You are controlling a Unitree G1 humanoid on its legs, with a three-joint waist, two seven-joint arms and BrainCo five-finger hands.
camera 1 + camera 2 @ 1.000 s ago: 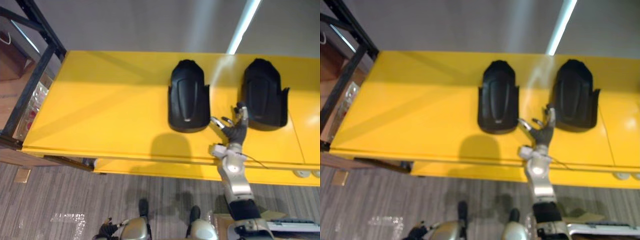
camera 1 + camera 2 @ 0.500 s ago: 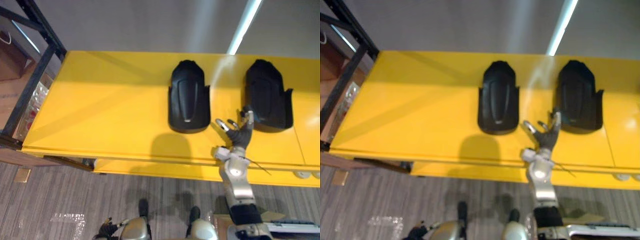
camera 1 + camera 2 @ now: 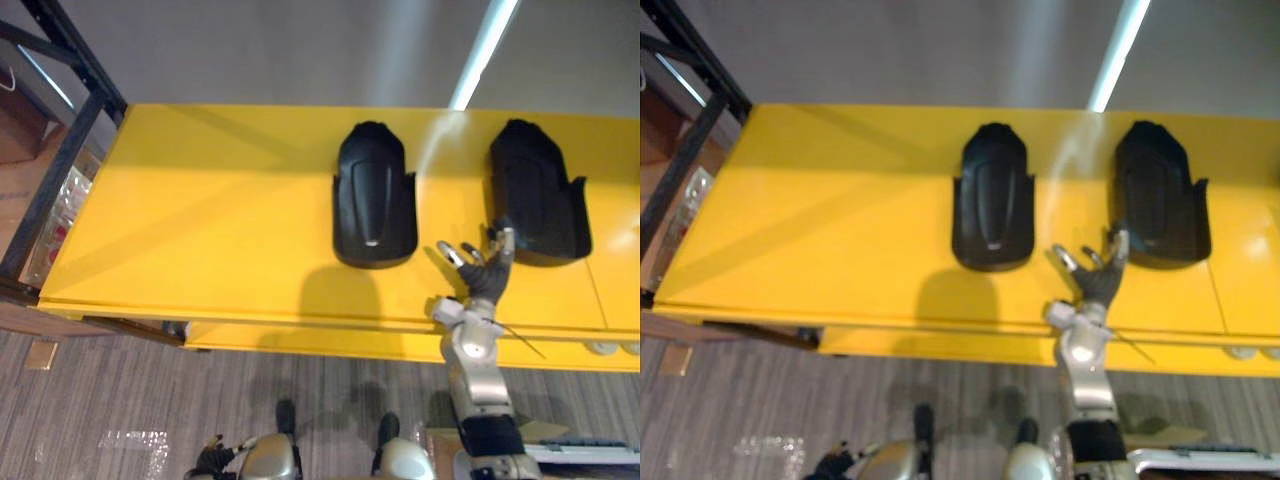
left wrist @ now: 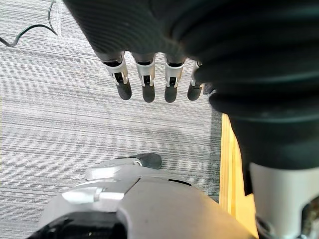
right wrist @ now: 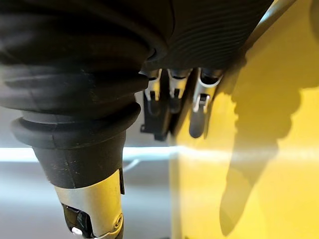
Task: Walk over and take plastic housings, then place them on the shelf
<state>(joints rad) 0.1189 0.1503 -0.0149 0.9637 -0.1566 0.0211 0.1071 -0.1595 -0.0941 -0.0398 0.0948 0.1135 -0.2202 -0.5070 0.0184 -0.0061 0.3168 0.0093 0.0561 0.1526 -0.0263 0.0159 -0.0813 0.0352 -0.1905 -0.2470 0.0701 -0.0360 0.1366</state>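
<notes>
Found right hand point(image 3: 483, 272) spread open, gripping nothing, shifted right within the last second to the near left corner of the right plastic housing point(image 3: 535, 190). Noted left plastic housing point(image 3: 374, 195) lying mid yellow surface point(image 3: 200, 220), ungrasped. Judged right housing being nudged right on the shelf. Recorded left hand point(image 4: 144, 82) relaxed, hanging low. Detected no legible writing.

The right hand point(image 3: 484, 272) reaches over the front edge of the yellow surface point(image 3: 200, 220), right of its middle, on an extended silver forearm, with its fingers spread straight, thumb splayed, holding nothing. The left hand point(image 4: 144, 82) hangs low at the robot's side, fingers straight, pointing downward.
</notes>
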